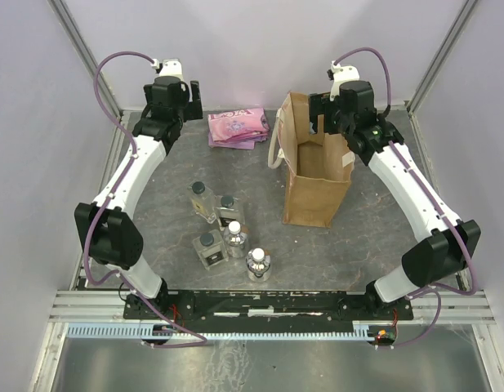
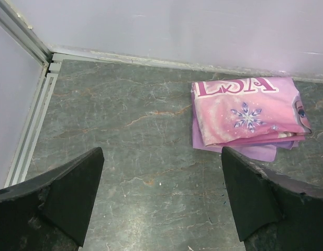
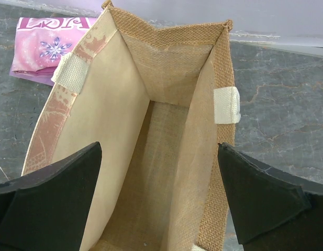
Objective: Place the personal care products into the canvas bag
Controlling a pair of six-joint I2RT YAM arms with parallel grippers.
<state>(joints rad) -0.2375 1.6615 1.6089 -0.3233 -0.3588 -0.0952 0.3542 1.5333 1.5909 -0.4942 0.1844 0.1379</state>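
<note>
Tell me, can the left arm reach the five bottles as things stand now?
Probably yes. The left gripper is open and empty near the far wall, beside the pink packet. The bottles stand uncovered between it and its base, and the bag stands to their right, out of the way.

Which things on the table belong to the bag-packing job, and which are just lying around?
Part of the job:
dark-capped bottles
pale-capped bottles
canvas bag

Just lying about:
pink packet
</note>
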